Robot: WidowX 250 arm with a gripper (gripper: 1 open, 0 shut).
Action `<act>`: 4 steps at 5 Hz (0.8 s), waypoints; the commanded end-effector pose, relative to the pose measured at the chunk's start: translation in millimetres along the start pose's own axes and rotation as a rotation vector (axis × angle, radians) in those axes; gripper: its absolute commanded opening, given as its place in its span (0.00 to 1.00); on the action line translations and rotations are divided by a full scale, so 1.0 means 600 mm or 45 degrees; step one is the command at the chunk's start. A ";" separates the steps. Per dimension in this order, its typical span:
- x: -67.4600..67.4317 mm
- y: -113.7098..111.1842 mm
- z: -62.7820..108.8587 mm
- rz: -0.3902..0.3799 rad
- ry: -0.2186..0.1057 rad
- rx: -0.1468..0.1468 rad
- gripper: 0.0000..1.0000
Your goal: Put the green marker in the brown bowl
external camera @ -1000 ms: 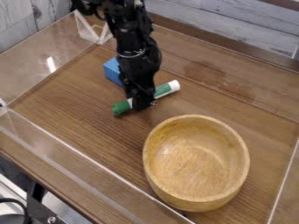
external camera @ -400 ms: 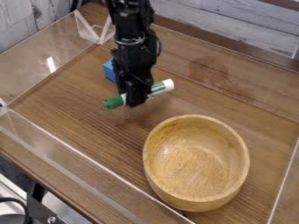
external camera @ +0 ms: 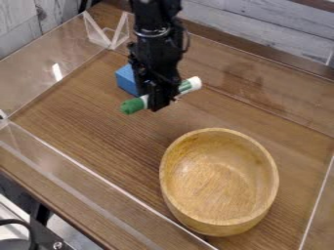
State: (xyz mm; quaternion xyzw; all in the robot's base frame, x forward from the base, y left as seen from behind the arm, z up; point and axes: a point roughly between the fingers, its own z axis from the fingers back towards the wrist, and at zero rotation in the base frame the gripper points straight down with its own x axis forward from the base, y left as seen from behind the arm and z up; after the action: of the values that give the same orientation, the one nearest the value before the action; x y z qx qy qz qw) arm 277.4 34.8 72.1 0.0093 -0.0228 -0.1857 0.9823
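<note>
Wooden table [external camera: 78, 117], walled by clear panels. The brown bowl [external camera: 220, 181] sits empty at lower right, mouth up, ready to receive. The gripper [external camera: 159, 102], pointing down, is clamped across the middle of the green marker [external camera: 162, 95], which hangs level above the table, clear of the wood, up and left of the bowl; a mid-barrel hold likely keeps it balanced. A blue block [external camera: 125, 76] lies behind. No lettering is legible.

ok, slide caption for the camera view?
Gripper shut on the green marker, held above the table, brown bowl empty nearby.
</note>
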 end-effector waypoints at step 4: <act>0.001 -0.075 0.060 0.028 -0.107 0.045 0.00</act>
State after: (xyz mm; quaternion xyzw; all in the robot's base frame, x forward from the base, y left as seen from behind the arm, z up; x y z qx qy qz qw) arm 255.3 -7.5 93.5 0.0144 -0.0422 -0.1764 0.9833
